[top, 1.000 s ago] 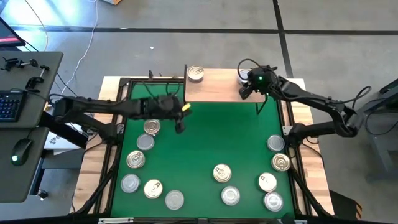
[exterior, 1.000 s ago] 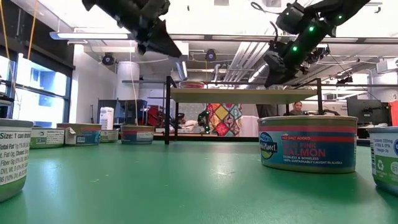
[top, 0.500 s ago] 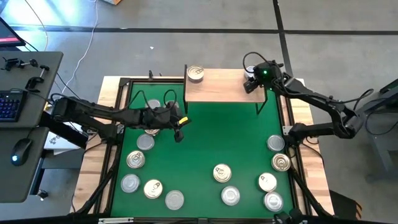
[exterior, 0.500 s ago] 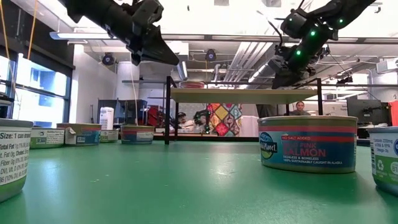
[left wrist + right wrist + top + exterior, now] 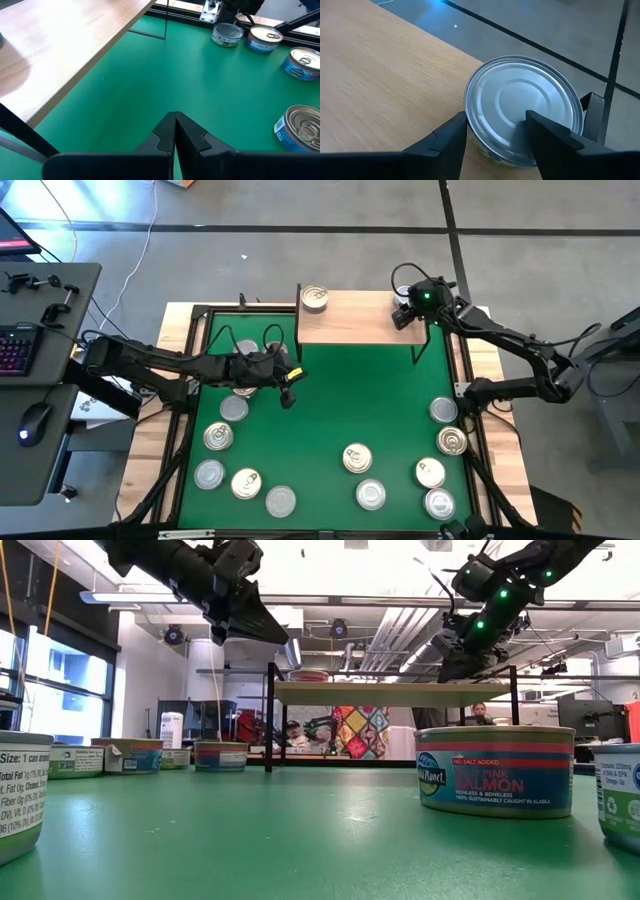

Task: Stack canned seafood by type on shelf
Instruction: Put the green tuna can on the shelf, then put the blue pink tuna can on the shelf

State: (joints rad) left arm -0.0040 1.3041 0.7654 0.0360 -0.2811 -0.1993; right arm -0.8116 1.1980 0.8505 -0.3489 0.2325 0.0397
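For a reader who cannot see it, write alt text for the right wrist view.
The right gripper has its two dark fingers around a plain silver-lidded tin standing on the corner of the light wood shelf, with grey floor beyond the edge.

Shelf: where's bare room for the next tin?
The shelf is bare between the gold-lid tin at its left corner and the silver-lid tin that the right gripper holds at its right end. The mat's centre is free; the tins crowd its left and right sides.
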